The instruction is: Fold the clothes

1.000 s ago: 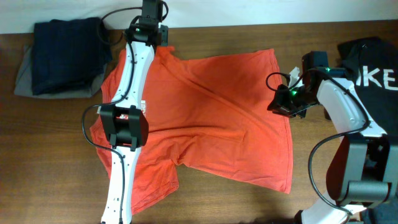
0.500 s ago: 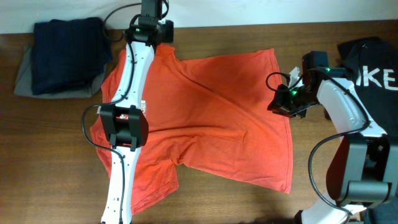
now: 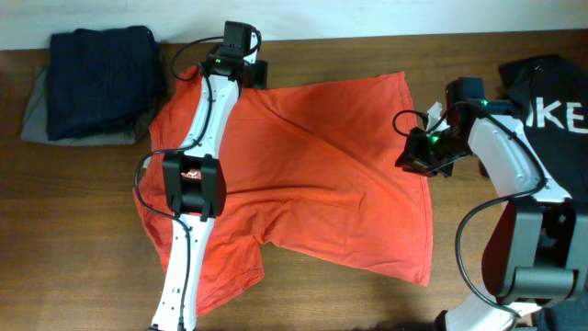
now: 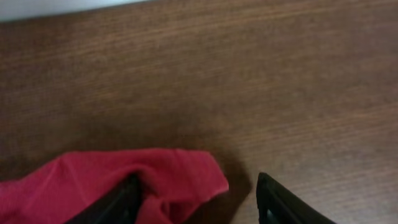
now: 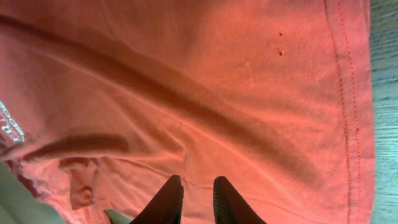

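Note:
The clothes are one orange-red T-shirt, spread across the wooden table with some creases. My left gripper is at the shirt's far left corner. In the left wrist view this gripper is open, and a bunched red corner of the shirt lies loose on the wood by the left finger. My right gripper is at the shirt's right edge. In the right wrist view its fingers stand close together, above the shirt.
A folded dark blue garment lies on grey cloth at the far left. A black garment with white lettering lies at the far right. The table's far edge meets a white wall just beyond the left gripper.
My left gripper has opened, come down to the shirt corner and shifted right and slightly nearer. The right gripper has stayed in place, still nearly closed above the cloth.

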You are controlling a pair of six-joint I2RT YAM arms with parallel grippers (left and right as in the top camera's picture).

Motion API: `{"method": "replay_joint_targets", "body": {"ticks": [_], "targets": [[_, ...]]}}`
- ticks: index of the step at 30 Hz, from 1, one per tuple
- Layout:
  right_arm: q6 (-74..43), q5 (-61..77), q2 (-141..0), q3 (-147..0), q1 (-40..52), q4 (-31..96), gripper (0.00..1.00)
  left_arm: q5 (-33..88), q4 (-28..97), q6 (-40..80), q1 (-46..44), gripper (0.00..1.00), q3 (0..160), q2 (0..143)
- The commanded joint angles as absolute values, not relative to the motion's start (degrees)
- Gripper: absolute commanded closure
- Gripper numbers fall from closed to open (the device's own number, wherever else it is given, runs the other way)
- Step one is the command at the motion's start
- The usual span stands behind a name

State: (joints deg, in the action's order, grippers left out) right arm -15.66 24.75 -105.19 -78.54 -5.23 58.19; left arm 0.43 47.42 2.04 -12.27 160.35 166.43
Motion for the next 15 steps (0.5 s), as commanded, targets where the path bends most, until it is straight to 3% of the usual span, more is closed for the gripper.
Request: {"method": "replay_joint_targets", "body": {"ticks": [1, 4, 5, 8, 13, 15], "targets": [[-15.4, 24.8, -105.6, -79.4, -4.8, 58.2, 0.78, -2.5, 48.6, 0.2, -12.4, 0.4, 160.1, 167.8], [-15.4, 24.8, -105.6, -79.4, -4.8, 58.2, 0.78, -5.0, 48.7, 0.2, -12.4, 0.43, 160.1, 167.8], [-15.4, 24.8, -105.6, -79.4, -4.8, 58.1, 0.77, -6.1, 48.7, 0.2, -12.3, 0.54, 160.1, 167.8], [-15.4, 24.8, -105.6, -79.4, -4.8, 58.1, 0.77, -7.5, 48.7, 0.2, -12.3, 0.67, 160.2, 167.8], [-15.4, 24.3, -105.6, -79.4, -4.8, 58.1, 0.78, -8.9, 48.7, 0.2, -12.3, 0.78, 162.4, 167.8], [-15.4, 23.3, -105.6, -79.4, -4.8, 58.2, 0.77, -8.9, 48.7, 0.2, -12.3, 0.87, 164.5, 167.8]]}}
